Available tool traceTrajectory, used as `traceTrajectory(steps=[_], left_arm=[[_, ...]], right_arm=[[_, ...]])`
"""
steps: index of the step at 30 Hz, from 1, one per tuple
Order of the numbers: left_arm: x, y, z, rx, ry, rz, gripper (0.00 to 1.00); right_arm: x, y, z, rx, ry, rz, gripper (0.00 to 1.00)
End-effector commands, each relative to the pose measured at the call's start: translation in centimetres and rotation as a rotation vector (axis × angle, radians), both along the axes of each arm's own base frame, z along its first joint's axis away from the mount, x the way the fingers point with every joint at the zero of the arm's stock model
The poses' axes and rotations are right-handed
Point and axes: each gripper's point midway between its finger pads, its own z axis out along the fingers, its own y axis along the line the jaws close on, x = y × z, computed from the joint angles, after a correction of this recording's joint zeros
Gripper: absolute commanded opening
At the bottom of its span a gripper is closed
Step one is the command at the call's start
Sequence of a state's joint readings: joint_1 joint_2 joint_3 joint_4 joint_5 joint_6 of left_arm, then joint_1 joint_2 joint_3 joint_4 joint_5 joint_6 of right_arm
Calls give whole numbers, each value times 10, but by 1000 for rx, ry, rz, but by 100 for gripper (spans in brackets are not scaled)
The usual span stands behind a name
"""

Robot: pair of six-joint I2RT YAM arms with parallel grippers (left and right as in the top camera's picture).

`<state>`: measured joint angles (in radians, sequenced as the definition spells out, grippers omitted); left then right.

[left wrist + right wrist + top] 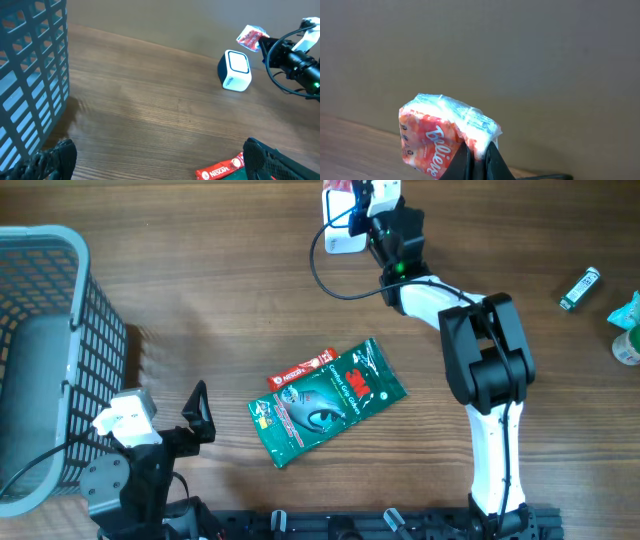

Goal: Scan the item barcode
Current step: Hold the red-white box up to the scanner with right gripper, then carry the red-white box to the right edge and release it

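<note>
Wooden table [200, 300] is bearing a white cube scanner [235, 70] at its far side. Right fingers [495, 165] are clenching a red-and-white plastic tissue packet [445, 135] just beside it, likely presenting the barcode; next, letting go of it. Left fingers [198, 412] are hanging released, near left.

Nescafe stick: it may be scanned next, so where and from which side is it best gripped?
The Nescafe stick lies flat and slim, one long side against the green 3M packet. Probably best from straight above, pinching across its narrow width near the left end.
</note>
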<state>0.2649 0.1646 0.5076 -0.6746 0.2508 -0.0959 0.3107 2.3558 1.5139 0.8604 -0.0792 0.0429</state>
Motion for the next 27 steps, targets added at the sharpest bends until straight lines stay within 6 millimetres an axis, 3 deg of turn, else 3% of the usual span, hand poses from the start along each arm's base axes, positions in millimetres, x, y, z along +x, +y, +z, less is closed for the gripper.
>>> traceTrajectory(steps=[1, 4, 6, 9, 12, 13, 14, 15, 17, 19, 20, 22, 23, 27], left_arm=[[0, 2, 1, -6, -7, 15, 100], [0, 2, 1, -6, -7, 15, 100], [0, 2, 1, -6, -7, 15, 100], [0, 2, 1, -6, -7, 15, 100], [0, 2, 1, -6, -7, 15, 100], [0, 2, 1, -6, -7, 15, 100], [0, 2, 1, -7, -7, 15, 100], [0, 2, 1, -6, -7, 15, 100], [0, 2, 1, -6, -7, 15, 100], [0, 2, 1, -6, -7, 15, 100], [0, 2, 1, -6, -7, 15, 100], [0, 2, 1, -7, -7, 15, 100], [0, 2, 1, -6, -7, 15, 100], [0, 2, 1, -6, -7, 15, 100]], right_arm=[[-1, 14, -46, -35, 67, 68, 5], [-1, 14, -59, -46, 96, 67, 4], [0, 10, -45, -40, 71, 59, 5], [0, -1, -1, -34, 56, 37, 4], [-14, -25, 48, -62, 156, 5, 4], [-25, -47, 60, -109, 232, -32, 4], [-33, -63, 62, -172, 270, -60, 4], [-42, -91, 65, -254, 321, -124, 4], [-64, -170, 56, -398, 472, -360, 4], [-102, -271, 28, -539, 688, -685, 4], [-120, -303, 12, -571, 785, -757, 4], [-148, -338, -16, -558, 927, -788, 4], [-180, -372, -40, -493, 1045, -863, 4], [-226, -431, -65, -322, 1148, -1047, 4]])
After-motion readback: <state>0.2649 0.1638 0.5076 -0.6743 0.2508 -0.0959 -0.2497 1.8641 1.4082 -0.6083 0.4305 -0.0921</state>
